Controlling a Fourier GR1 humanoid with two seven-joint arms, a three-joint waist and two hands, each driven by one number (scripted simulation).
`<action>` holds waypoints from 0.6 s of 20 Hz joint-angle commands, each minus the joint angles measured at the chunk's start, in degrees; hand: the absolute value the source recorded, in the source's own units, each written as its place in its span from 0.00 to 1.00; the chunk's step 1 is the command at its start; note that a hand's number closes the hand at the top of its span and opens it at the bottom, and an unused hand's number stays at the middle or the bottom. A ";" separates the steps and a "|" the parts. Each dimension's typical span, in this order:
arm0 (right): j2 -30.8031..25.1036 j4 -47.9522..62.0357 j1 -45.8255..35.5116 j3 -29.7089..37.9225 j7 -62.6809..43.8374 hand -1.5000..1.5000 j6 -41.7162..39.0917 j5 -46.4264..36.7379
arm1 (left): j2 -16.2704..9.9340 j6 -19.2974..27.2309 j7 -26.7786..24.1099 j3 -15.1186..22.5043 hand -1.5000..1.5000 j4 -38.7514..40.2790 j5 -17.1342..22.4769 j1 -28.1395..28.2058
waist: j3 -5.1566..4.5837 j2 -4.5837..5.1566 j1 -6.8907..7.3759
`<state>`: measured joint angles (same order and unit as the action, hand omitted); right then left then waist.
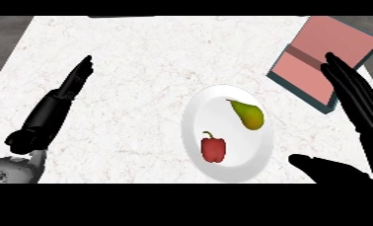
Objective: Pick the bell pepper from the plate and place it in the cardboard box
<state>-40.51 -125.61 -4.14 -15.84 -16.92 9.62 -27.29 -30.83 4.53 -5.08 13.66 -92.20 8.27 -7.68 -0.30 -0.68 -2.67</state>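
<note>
So our pepper [212,149] sits on the plate [195,121] below a pear [247,114], just left of our right hand [350,106], fingers straight and holding nothing. Box [320,57] lies behind that hand; left hand [55,106] rests open, well apart.

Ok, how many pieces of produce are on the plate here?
2. A red bell pepper lies on the lower part of the white plate, and a green pear lies on its upper right. Nothing looks hidden.

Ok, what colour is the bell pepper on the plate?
Red, with a darker stem: the bell pepper lies on the white plate, clearest in the head view.
</note>
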 commanded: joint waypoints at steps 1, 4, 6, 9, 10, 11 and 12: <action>-4.24 -5.56 1.90 -5.98 -3.86 0.00 -4.34 -11.55 | 0.64 -0.70 1.97 0.85 0.50 -1.32 -0.64 -2.41 | 0.19 0.30 1.43; -3.96 -10.79 2.16 -13.41 -11.53 0.00 -10.04 -18.06 | 1.80 -1.96 -0.46 0.12 0.50 4.44 -0.64 -4.14 | 0.12 0.47 1.28; -5.28 -9.94 -2.71 -14.21 -19.06 0.00 -18.04 -16.81 | 1.57 -2.92 -1.54 0.19 0.50 5.50 -0.91 -4.99 | -0.05 0.62 1.97; -6.47 -9.74 -5.39 -19.65 -25.57 0.00 -26.19 -16.73 | 2.11 -2.25 0.87 0.76 0.50 4.09 -1.41 -6.51 | -0.14 0.50 2.43; -5.75 -9.64 -6.85 -22.27 -28.15 0.00 -28.47 -17.57 | 2.71 -1.94 0.37 1.89 0.50 3.42 -2.06 -4.96 | -0.20 0.37 3.11; -6.03 -11.79 -7.03 -24.10 -30.51 0.00 -31.32 -17.04 | 1.14 -3.75 -1.53 -0.77 0.50 5.66 -0.33 -5.40 | -0.22 0.36 2.55; -3.61 -8.86 -10.63 -25.09 -32.86 0.00 -34.08 -15.45 | 2.84 -2.42 2.57 0.97 0.50 4.43 -1.50 -8.53 | -0.10 0.59 3.07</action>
<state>-45.28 -132.46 -10.47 -35.11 -40.94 -14.55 -39.95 -28.96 2.14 -4.75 14.09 -88.13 7.27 -13.22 -0.41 -0.26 -0.28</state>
